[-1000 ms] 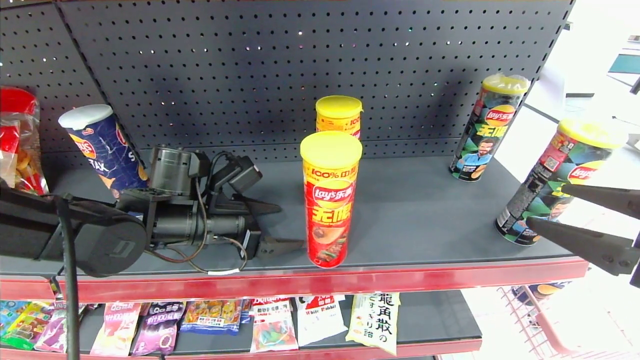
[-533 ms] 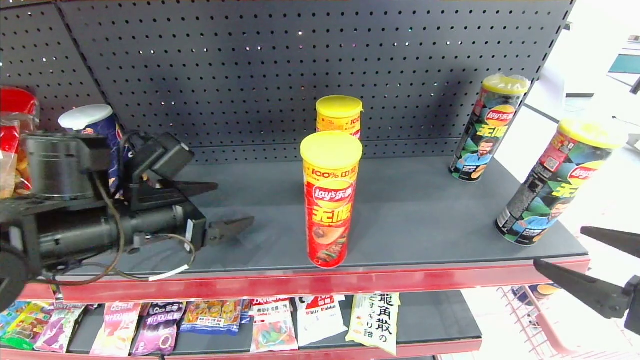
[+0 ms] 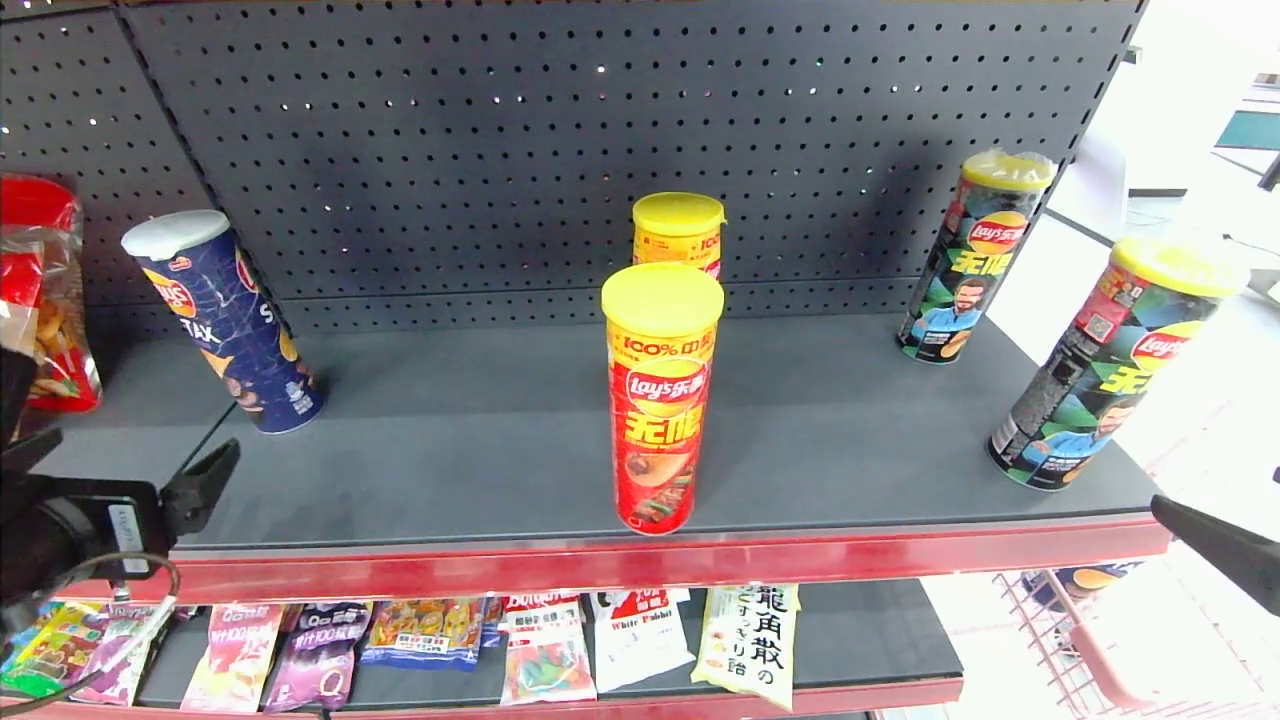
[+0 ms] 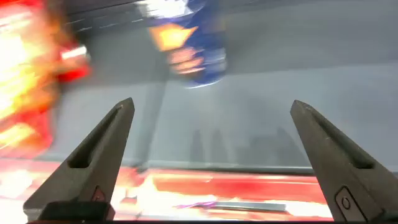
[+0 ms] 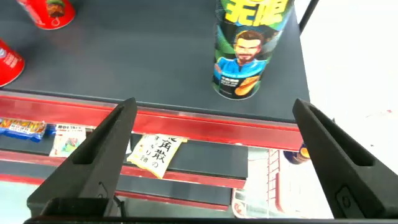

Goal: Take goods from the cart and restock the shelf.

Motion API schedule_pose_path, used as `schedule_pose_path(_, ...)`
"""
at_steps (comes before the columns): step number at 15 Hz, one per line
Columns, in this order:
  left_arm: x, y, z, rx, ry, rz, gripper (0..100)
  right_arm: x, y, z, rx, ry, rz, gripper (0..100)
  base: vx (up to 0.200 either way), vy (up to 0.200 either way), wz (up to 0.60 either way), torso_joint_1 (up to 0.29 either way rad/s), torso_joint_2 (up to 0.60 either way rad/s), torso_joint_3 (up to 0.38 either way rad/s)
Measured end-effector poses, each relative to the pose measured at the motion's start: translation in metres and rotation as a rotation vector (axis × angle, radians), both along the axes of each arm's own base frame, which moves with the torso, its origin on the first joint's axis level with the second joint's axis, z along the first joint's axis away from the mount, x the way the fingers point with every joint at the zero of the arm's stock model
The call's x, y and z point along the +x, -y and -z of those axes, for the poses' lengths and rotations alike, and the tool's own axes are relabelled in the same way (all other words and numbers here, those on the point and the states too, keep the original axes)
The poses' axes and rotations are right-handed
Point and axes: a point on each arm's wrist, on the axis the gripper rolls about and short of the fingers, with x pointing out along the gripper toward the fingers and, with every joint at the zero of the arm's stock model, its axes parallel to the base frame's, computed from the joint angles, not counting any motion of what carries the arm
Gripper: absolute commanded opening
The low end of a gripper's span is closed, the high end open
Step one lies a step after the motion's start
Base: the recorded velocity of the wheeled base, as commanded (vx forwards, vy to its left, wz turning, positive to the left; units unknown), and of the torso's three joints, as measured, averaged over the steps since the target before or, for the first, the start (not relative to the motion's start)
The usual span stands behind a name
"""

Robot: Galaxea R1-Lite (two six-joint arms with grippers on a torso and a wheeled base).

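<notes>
The left gripper [image 4: 212, 106] is hanging wide open and empty just off the red-lipped dark grey metal shelf [image 3: 480, 440], facing the white-lidded blue cardboard crisp tube [image 3: 225, 320], which a stray sweep could be toppling. The tall red yellow-lidded crisp tube [image 3: 658, 400] is standing right at the lip. The right gripper [image 5: 214, 104], likewise spread and empty, is hovering near the green-and-black yellow-lidded tube [image 3: 1100, 365] at the shelf corner, beside the pink wire cart [image 3: 1095, 650] holding further goods, so a careless dip is risking a knock-off.

Print noted by place, not transcribed.
- Red can [image 3: 658, 420], front edge of shelf [image 3: 850, 555]: logo, number line, big yellow characters.
- Yellow-lidded can [image 3: 678, 232] behind: same style.
- Back green-black can [image 3: 975, 260], front green-black can [image 3: 1105, 365], right end: logo, characters.
- Blue can [image 3: 225, 320], left end: logo, white letters.
- White packet [image 3: 750, 640], lower shelf [image 3: 880, 630]: dark characters.
</notes>
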Motion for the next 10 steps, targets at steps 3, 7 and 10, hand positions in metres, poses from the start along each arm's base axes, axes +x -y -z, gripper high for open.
schedule_pose_path(3,-0.014,-0.004,-0.001,0.058,0.028,-0.001,100,0.0,0.001,0.001,-0.001,-0.005,0.011,100,0.0,0.0,0.0,0.0,0.0,0.0)
schedule_pose_path(7,-0.032,-0.009,0.002,0.137,0.048,0.027,100,0.0,0.004,0.005,-0.006,-0.024,0.047,100,-0.1,0.0,0.0,0.002,0.0,0.004)
schedule_pose_path(10,-0.044,-0.012,0.006,0.138,0.063,0.031,100,-0.001,0.005,0.009,-0.023,-0.036,0.05,100,-0.2,0.0,0.0,0.012,0.0,-0.001)
